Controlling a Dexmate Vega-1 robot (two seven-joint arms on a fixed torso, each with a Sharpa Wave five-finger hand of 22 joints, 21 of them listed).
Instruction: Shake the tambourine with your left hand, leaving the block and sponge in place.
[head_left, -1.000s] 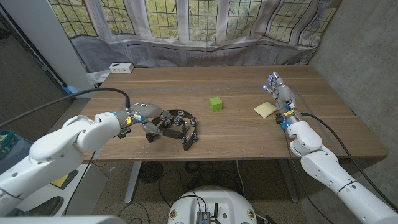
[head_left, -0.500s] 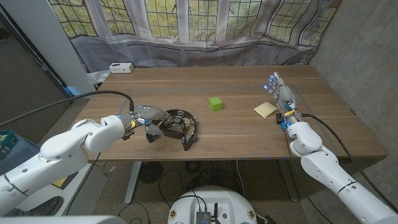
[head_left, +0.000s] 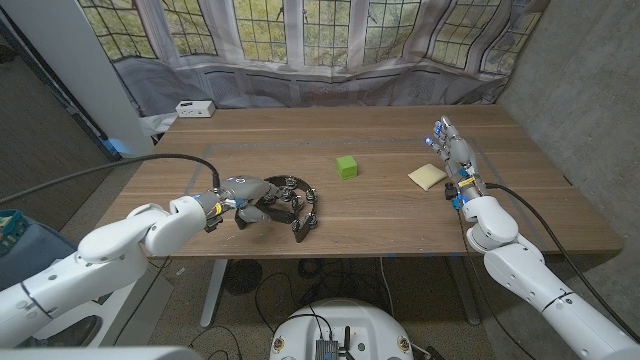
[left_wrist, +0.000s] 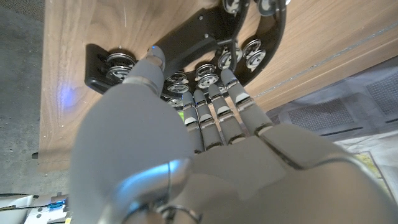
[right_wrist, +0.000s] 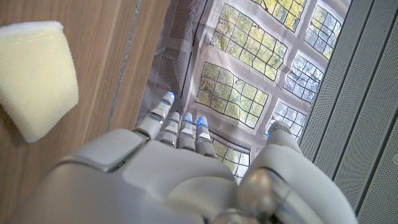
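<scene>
Left hand (head_left: 247, 193): fingers on tambourine (head_left: 293, 206), grasp cannot tell.
Right hand (head_left: 453, 155): released, beside sponge (head_left: 427, 176).
Block (head_left: 346, 166): mid-table.

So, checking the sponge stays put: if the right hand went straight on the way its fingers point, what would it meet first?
Probably nothing: the right hand points along the wooden table, beside the yellow sponge.
</scene>
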